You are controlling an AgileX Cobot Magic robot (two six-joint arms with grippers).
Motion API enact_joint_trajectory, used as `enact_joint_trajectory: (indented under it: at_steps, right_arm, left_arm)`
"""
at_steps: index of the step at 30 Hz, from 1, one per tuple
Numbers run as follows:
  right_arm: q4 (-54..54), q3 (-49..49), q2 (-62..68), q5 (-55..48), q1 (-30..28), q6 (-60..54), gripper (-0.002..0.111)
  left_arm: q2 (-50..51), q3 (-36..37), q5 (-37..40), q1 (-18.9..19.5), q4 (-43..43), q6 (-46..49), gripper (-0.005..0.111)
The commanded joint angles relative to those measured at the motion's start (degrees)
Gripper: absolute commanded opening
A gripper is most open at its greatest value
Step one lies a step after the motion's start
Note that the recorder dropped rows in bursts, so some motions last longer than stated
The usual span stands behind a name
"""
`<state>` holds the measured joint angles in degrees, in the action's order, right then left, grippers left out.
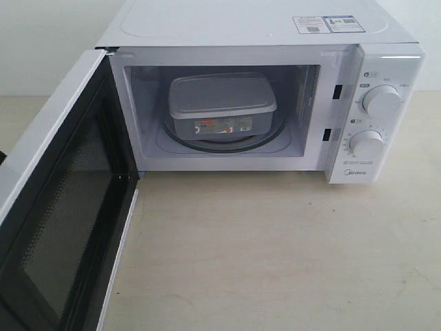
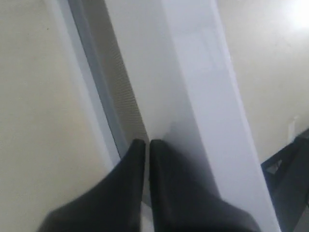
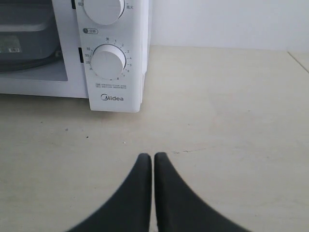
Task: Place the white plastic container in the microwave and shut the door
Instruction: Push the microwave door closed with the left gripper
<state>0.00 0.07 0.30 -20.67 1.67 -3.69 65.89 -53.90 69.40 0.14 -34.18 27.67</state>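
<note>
Container (image 1: pixel 222 105) loading is complete by our reading; the step in hand is closing the door (image 1: pixel 65 200).

Nearest, the left gripper (image 2: pixel 146 142) has its fingers pressed together on nothing. Its tips are right at the door's white outer side, just beside the mesh (image 2: pixel 123 92); we cannot tell whether they touch. The right gripper (image 3: pixel 151 155) is likewise clenched and empty. It hovers over the table (image 1: pixel 275 262) in front of the control panel, well apart from the dials (image 3: pixel 108 60).

The door stands wide open, swung out to the left of the exterior view, its inner mesh facing sideways.

Next move, in our judgement: the left arm pushes the outer face so the door swings round to the microwave (image 1: pixel 386 62) front until it latches. Nothing shows in the swing path across the table, and the right gripper sits off to the panel side of the opening.

Farther in, the container rests on the turntable (image 1: pixel 265 141), lid on, label facing out. It lies behind the cavity lip with a gap to each side wall, so the door should not catch it.
</note>
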Motion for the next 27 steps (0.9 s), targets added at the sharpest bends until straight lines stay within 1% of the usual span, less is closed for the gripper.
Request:
enact_joint_trajectory:
  at_steps: [1, 3, 7, 10, 14, 16, 18, 21, 24, 27]
  right_arm:
    - [-0.51, -0.07, -0.3, -0.07, 0.06, -0.1, 0.0]
    - [-0.51, -0.07, -0.3, -0.07, 0.06, -0.1, 0.0]
    - [-0.51, -0.07, -0.3, -0.07, 0.06, -0.1, 0.0]
    - [-0.51, -0.07, -0.3, -0.07, 0.06, -0.1, 0.0]
    - [-0.51, -0.07, -0.3, -0.07, 0.06, -0.1, 0.0]
    - [-0.51, -0.07, -0.3, -0.07, 0.06, -0.1, 0.0]
    - [-0.51, -0.07, -0.3, -0.07, 0.06, -0.1, 0.0]
    - [-0.51, -0.07, -0.3, -0.07, 0.06, -0.1, 0.0]
    - [-0.51, -0.07, -0.3, -0.07, 0.06, -0.1, 0.0]
    - [-0.51, -0.07, -0.3, -0.07, 0.06, -0.1, 0.0]
  left_arm:
    - [-0.03, -0.2, 0.57, -5.39, -3.6, 1.78, 0.004]
    - [-0.03, -0.2, 0.35, -7.94, -7.45, 2.65, 0.004]
    - [2.87, -0.2, -6.1, -13.28, -11.57, 3.78, 0.004]
    - [5.25, -0.2, -9.8, -15.21, -14.42, 5.25, 0.004]
    - [7.84, -0.2, -12.72, -16.22, -19.54, 8.8, 0.004]
    - [9.25, -0.2, -13.52, -16.22, -22.83, 11.47, 0.004]
    - [10.32, -0.35, -14.2, -16.22, -24.6, 12.03, 0.004]
    - [10.94, -1.79, -12.61, -16.22, -24.45, 12.32, 0.004]
    - [8.49, -6.08, -8.58, -16.22, -24.37, 12.73, 0.004]
    - [5.28, -8.39, -8.37, -16.22, -24.37, 12.73, 0.004]
